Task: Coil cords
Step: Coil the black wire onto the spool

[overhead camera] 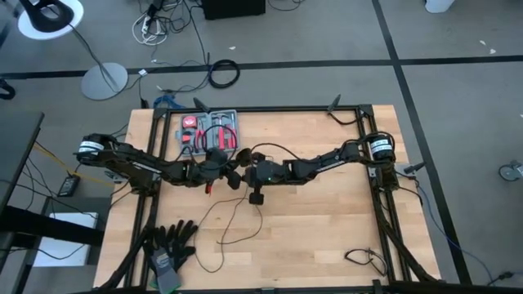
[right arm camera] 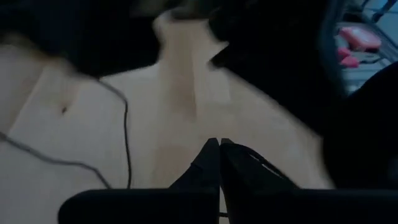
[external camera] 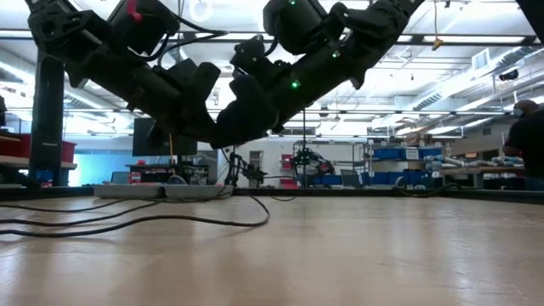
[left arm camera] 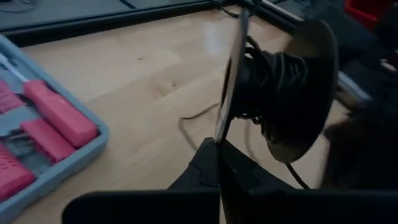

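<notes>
Left wrist view gives me the best look at the cord: thin black wire wound in many turns around the hub of a spool with two flat round flanges, seen edge on. My left gripper has its fingers pressed together on the rim of the nearer flange, so the spool hangs from that claw above the table. A loose strand of the cord runs down from the spool onto the wood.

From the high view I see the rest of the wire trailing off the table's middle toward the near edge in slack loops, lying flat on the surface. Both arms meet at the centre, the left gripper and the right gripper just beside each other.

On the right wrist camera the right claw is closed tight, fingertips touching; a thin dark strand seems to run beside them, but I cannot tell whether it is pinched.

Behind the grippers sits a grey tool tray with red-handled tools. A pair of black gloves lies at the near left corner, and a pair of safety glasses near the right one
</notes>
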{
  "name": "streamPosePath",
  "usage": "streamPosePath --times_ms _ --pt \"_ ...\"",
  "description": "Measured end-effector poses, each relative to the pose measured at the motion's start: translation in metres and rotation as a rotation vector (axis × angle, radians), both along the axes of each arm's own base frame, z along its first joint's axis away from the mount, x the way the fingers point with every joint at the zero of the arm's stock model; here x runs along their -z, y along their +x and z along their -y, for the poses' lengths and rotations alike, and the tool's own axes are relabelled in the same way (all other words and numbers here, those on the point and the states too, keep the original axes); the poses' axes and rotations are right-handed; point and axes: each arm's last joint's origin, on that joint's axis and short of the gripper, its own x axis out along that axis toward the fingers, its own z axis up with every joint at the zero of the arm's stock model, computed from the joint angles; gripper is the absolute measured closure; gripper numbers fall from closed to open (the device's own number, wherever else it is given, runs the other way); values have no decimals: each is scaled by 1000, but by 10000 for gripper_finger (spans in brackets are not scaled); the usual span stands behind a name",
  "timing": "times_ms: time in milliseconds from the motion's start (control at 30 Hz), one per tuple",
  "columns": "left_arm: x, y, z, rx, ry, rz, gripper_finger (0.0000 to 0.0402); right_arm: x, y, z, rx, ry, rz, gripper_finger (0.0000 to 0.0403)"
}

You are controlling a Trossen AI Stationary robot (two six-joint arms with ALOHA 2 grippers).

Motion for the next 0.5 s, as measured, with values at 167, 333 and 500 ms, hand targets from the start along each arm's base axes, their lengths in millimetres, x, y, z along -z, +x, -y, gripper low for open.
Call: streamPosePath --times_ms 167,333,500 --pt "1 0 1 52 -24 -12 401 -8 3 14 -14 39 70 403" --pt "5 -2 2 79 -16 -74 401 -15 3 17 -17 129 106 403" --pt "5 -2 3 156 17 -110 401 -25 -2 20 -9 193 106 403"
